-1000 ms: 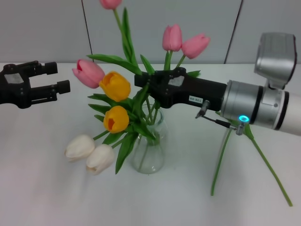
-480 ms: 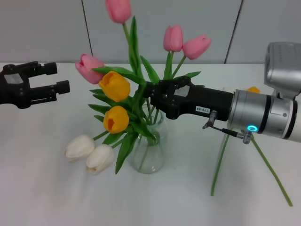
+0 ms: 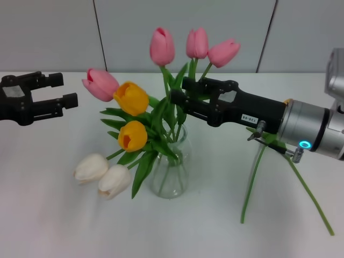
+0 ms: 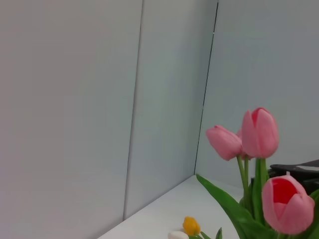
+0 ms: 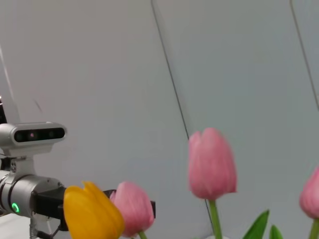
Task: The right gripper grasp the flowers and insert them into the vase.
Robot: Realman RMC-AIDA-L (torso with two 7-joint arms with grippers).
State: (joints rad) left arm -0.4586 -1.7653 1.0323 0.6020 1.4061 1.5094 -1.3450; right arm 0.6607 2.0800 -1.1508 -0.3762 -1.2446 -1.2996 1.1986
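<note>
The clear glass vase point(image 3: 170, 174) stands mid-table, holding several pink, orange and white flowers. A pink tulip point(image 3: 162, 47) now stands nearly upright among them, its stem running down into the vase neck. My right gripper point(image 3: 180, 92) reaches in from the right at neck height above the vase. Its fingers are apart, with green leaf showing between them, and their tips sit just beside that stem. The same pink bud point(image 5: 212, 163) shows in the right wrist view. My left gripper point(image 3: 65, 89) hovers open at the far left, holding nothing.
Two loose green stems point(image 3: 251, 185) lie on the white table to the right of the vase, under my right arm, and a small orange bud point(image 3: 288, 101) peeks out behind it. Two white buds point(image 3: 102, 174) hang low to the left of the vase.
The pink tulip came down from the top edge and swung upright over the vase. My right gripper drew back to the right and its fingers parted. The left arm stayed still.
</note>
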